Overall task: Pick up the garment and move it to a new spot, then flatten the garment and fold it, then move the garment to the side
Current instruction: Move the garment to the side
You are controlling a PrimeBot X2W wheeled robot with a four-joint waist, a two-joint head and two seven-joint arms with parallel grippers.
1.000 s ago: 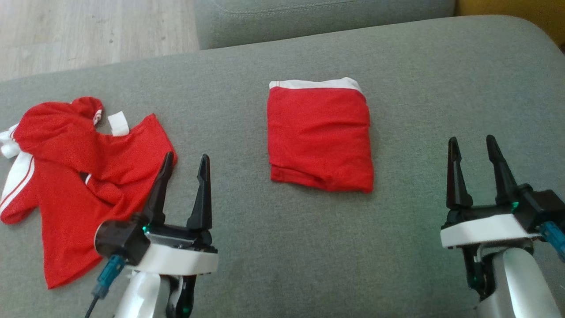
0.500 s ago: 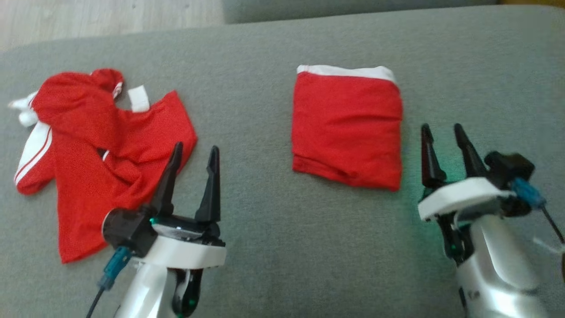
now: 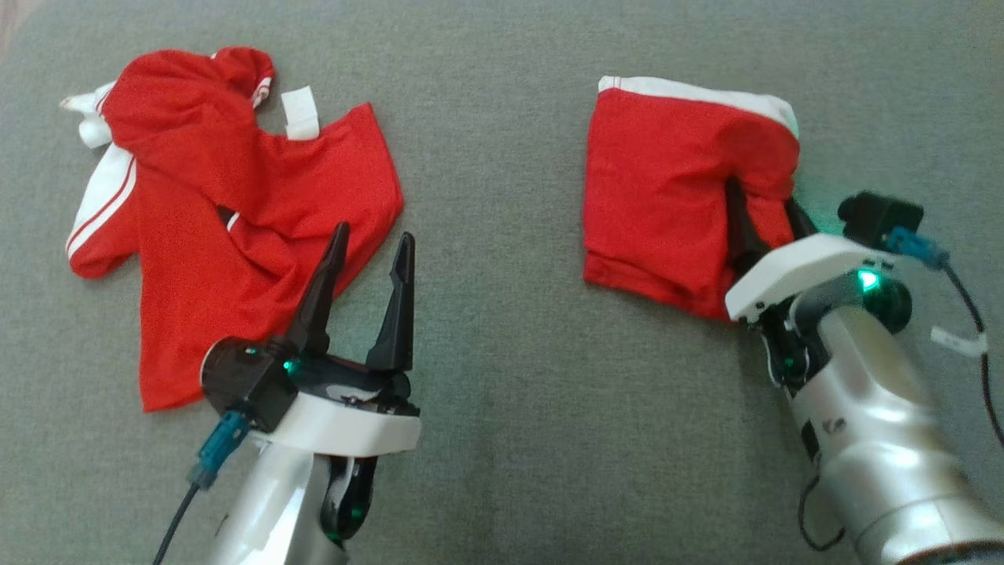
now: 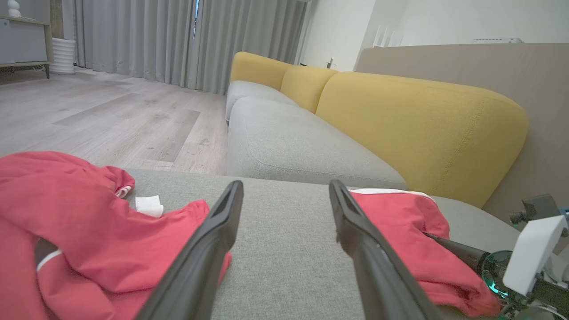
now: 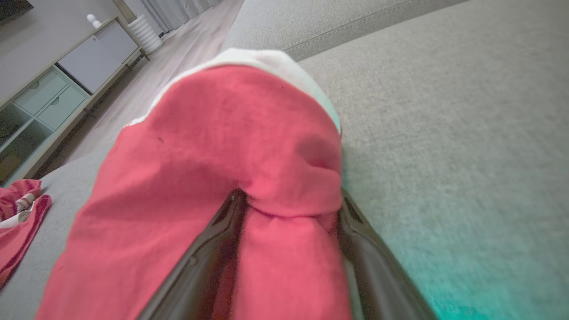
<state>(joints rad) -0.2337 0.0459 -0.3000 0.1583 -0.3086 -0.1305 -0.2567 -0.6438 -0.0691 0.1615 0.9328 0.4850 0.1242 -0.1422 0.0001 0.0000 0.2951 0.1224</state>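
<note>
Right gripper (image 3: 762, 207) newly astride folded garment (image 3: 655, 180)

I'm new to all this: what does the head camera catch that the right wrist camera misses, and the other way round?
The head view adds the left fingers, spread apart above the grey cushion, and the right arm's silver forearm. The right wrist view adds a cabinet with drawers and wooden floor beyond the cushion. Both share the folded red garment with its white edge, the right fingers spread with a bunch of its cloth between them, the crumpled red shirt, and the cushion itself.
</note>
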